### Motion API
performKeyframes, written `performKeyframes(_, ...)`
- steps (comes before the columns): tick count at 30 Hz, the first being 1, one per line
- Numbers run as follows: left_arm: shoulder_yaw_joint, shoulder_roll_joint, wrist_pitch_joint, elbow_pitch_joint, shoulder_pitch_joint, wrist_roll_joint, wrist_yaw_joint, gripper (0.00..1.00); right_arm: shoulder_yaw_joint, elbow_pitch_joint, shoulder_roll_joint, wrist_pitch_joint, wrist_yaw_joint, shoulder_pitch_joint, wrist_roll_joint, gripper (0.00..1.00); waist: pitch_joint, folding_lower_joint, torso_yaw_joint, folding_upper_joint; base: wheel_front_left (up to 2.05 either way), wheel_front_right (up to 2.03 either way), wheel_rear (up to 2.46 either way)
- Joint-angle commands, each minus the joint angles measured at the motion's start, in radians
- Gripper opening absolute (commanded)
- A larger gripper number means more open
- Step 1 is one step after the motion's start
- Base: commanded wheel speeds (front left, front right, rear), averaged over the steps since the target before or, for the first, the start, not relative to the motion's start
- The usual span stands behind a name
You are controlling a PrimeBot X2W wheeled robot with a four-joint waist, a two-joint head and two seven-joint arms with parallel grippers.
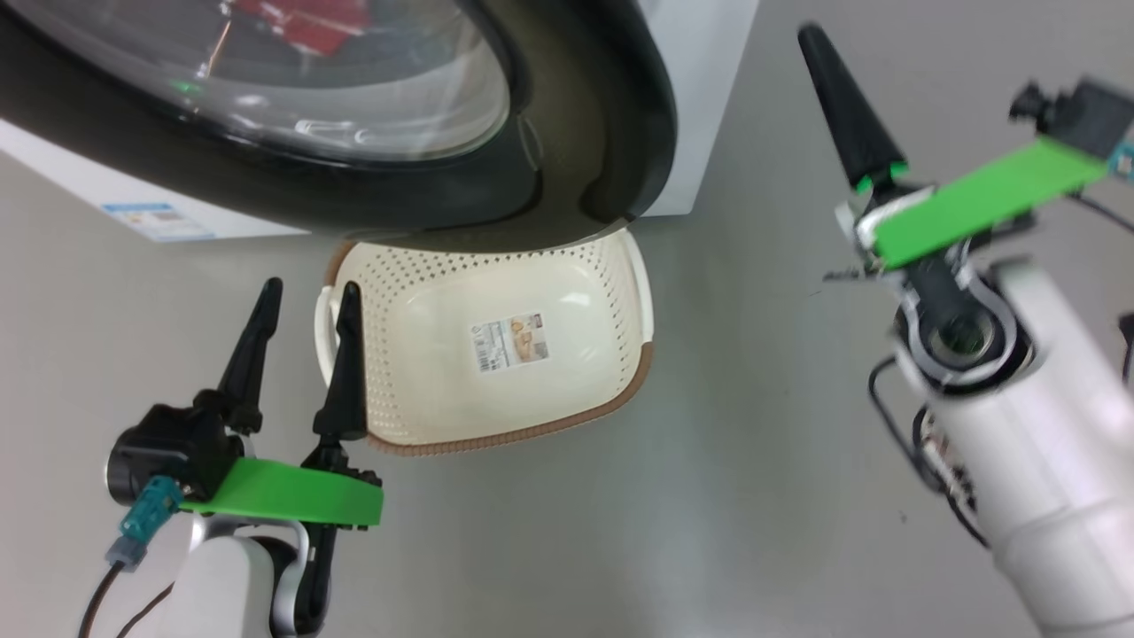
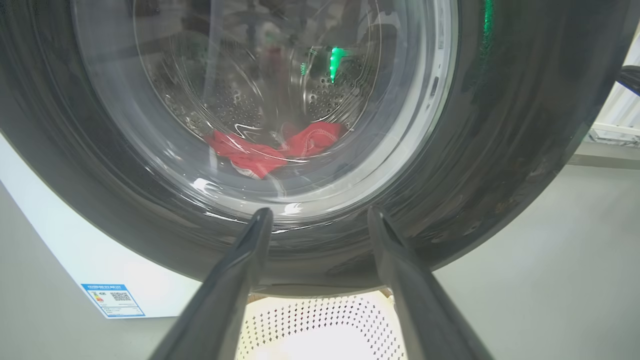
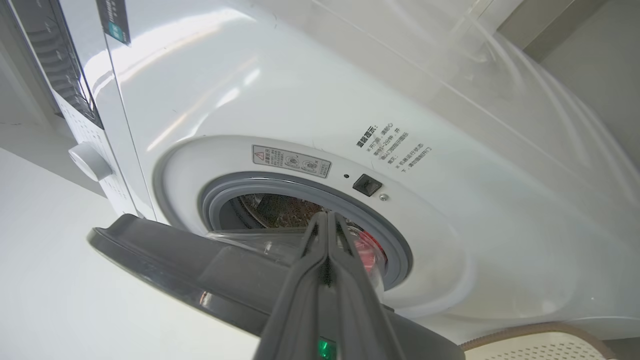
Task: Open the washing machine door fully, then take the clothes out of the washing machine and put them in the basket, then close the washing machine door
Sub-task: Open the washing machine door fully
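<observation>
Left pincer (image 1: 310,286) at the lower left of the head view, its two dark fingers spread wide, the inner one seen in front of a white handle of the basket (image 1: 416,292). That cream basket sits on the grey floor (image 1: 753,461) before the washing machine (image 1: 700,89), with a paper label (image 1: 514,341) lying inside. Its far end is tucked under the washing machine door (image 1: 611,133), which hangs swung out over it. Red clothes (image 1: 301,22) show through the door's glass at the top. A blue sticker (image 1: 159,221) marks the machine's white front. Right pincer (image 1: 815,44), raised at the upper right and well apart from the door, has its fingers pressed together into one point.

Left wrist view: the left pincer (image 2: 320,212), jaws wide, points at the lower rim of the washing machine door (image 2: 500,150). Behind the bulging glass the clothes (image 2: 275,150) lie at the bottom of the perforated steel drum (image 2: 330,95). The basket (image 2: 320,325) shows below the door, between the fingers.

Right wrist view: the right pincer (image 3: 325,220), shut tight, aims at the open mouth of the washing machine (image 3: 300,100). The washing machine door (image 3: 175,255) stands partly open, seen edge-on, swung off the grey rubber ring (image 3: 300,182). A patch of red clothes (image 3: 367,250) shows inside the ring. The basket (image 3: 540,345) shows its brown rim at the lower right corner.
</observation>
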Motion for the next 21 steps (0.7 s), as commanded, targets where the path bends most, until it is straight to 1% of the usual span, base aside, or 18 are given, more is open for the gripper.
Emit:
performKeyframes(1,0.023,0.025,-0.012,-0.031,-0.015,-0.006,0.009,1.0,0.012,-0.021,0.01,0.031,0.007,-0.02,0.04,0.0,0.016,0.0,0.016,0.0,0.0,0.0,0.0)
performKeyframes(5,0.014,0.025,-0.012,-0.035,-0.022,-0.017,0.015,1.0,-0.013,-0.002,0.002,0.196,0.007,-0.097,0.206,0.0,0.035,0.0,0.033,0.0,0.0,0.0,0.0)
performKeyframes(7,0.008,0.025,-0.012,-0.036,-0.026,-0.023,0.017,1.0,-0.03,0.03,0.005,0.293,0.007,-0.132,0.28,0.0,0.044,0.0,0.043,0.0,0.0,0.0,0.0)
performKeyframes(10,-0.003,0.025,-0.012,-0.037,-0.033,-0.033,0.021,1.0,-0.052,0.086,0.003,0.439,0.007,-0.183,0.361,0.0,0.055,0.0,0.057,0.0,0.0,0.0,0.0)
performKeyframes(16,-0.018,0.025,-0.012,-0.035,-0.035,-0.05,0.031,1.0,-0.081,0.222,0.005,0.66,0.007,-0.272,0.447,0.0,0.066,0.0,0.078,0.0,0.0,0.0,0.0)
performKeyframes(19,-0.027,0.025,-0.012,-0.033,-0.035,-0.056,0.033,1.0,-0.083,0.273,0.002,0.737,0.007,-0.304,0.451,0.0,0.067,0.0,0.087,0.0,0.0,0.0,0.0)
performKeyframes(21,-0.032,0.025,-0.012,-0.032,-0.035,-0.058,0.034,1.0,-0.086,0.295,0.002,0.771,0.007,-0.319,0.443,0.0,0.067,0.0,0.092,0.0,0.0,0.0,0.0)
